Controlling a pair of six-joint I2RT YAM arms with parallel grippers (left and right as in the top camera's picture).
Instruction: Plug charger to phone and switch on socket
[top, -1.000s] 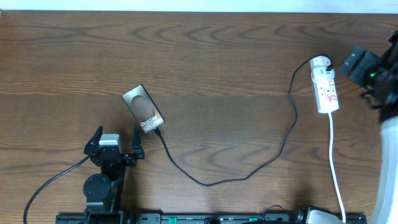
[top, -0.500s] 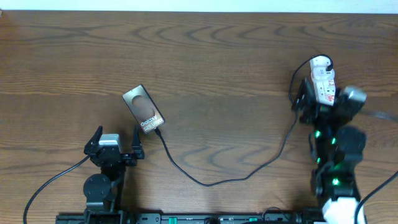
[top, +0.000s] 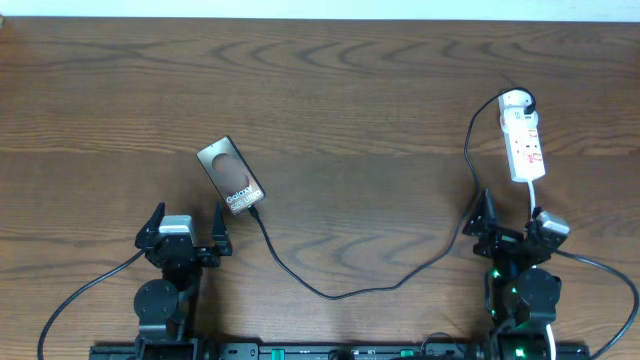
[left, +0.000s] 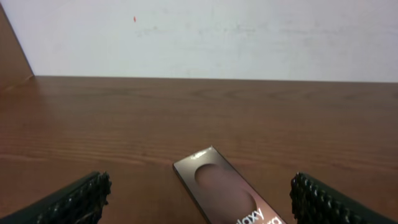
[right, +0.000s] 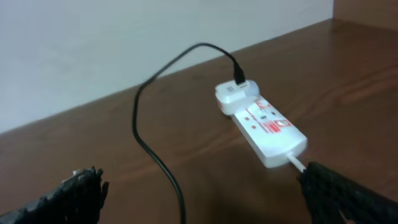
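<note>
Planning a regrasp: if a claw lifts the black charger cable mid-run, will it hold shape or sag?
Likely floppy: the charger cable lies in loose curves on the table, so it should sag either side of a grip. Being thin, it is probably light. Pulling may drag the phone, whose edge its end meets.

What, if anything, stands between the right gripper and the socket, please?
Nothing visible does. The open right gripper faces the socket across the table; only its white lead trails toward the gripper.
</note>
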